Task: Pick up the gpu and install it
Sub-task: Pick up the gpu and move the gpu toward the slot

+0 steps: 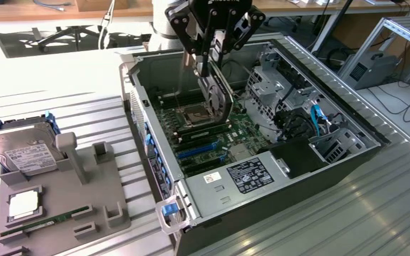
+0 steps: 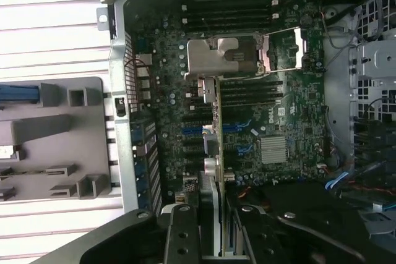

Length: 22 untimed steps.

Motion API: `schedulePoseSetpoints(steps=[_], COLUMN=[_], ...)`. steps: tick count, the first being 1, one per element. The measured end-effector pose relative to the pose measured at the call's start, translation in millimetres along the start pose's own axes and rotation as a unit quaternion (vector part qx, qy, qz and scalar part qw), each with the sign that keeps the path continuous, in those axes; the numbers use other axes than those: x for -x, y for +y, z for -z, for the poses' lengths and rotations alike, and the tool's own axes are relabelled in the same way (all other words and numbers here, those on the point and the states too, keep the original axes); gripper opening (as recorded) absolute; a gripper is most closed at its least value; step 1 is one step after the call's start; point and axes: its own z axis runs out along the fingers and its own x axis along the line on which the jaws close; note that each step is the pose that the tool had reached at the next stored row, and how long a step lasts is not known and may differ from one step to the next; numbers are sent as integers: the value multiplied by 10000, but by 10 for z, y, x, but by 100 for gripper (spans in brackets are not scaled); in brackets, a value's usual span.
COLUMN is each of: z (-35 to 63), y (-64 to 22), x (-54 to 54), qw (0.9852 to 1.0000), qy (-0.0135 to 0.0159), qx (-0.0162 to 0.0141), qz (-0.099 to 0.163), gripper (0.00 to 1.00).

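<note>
A workshop, with wooden desks (image 1: 20, 12) along the back. In front of them a ribbed metal table (image 1: 362, 213) takes up most of the scene.

On the table lies an open computer case (image 1: 223, 216), its side panel off and its inside facing up. A grey tray (image 1: 84, 213) sits on the table beside the case, well apart from the fingers and to the exterior view's left of them.

Directly below the fingers, a green motherboard (image 1: 215, 144) covers the floor of the case. A silver drive cage (image 1: 273, 80) stands to the exterior view's right of the fingers. A grey box with a black label (image 1: 251, 176) lies below them and nearer the camera.

The black gripper (image 1: 206, 66) reaches down from above into the case. Its two fingers (image 2: 180, 239) are closed on the gpu (image 1: 219, 101), pinching its upper edge. The gpu is a thin dark card, standing on edge and hanging straight beneath the fingers, inside the case walls. Its lower edge is over the motherboard, near the CPU socket (image 1: 192, 113) and the blue slots (image 1: 194, 152). It does not touch the motherboard.

On the tray, far from the fingers, a hard drive (image 1: 23, 152) stands upright. A small square chip (image 1: 21, 204) lies flat near it, with a green RAM stick (image 1: 45, 221) just beside the chip.
</note>
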Motion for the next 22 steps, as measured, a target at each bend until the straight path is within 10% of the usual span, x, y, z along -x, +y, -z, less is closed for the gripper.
schedulePoseSetpoints(steps=[22], z=[-57], y=[22], x=[285], qw=[10000], qy=[3], qx=[0], qz=[0], gripper=[27])
